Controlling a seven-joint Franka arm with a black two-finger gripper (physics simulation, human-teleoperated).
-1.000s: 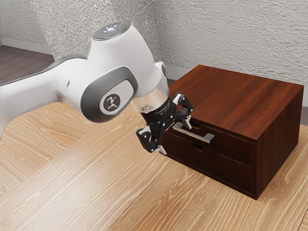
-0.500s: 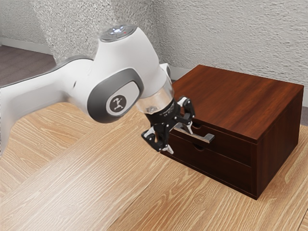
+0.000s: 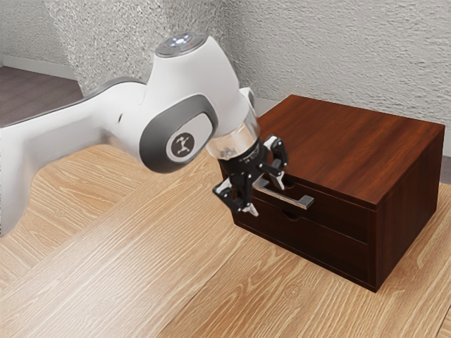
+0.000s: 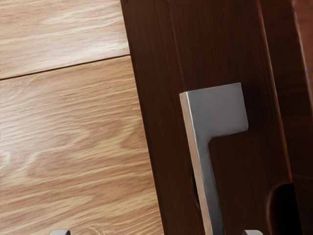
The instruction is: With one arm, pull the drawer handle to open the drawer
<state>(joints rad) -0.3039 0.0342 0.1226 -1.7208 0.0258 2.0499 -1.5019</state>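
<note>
The gripper (image 3: 261,177) stood spread at the handle (image 3: 292,198) of the top drawer (image 3: 338,215), one finger above the bar and one below, neither seeming to touch it. The drawer sat shut in the dark wooden chest (image 3: 345,141) on the table (image 3: 141,282). The metal bar looked stiff, smooth and probably slippery; a firm pinch across it should hold for a steady pull
</note>
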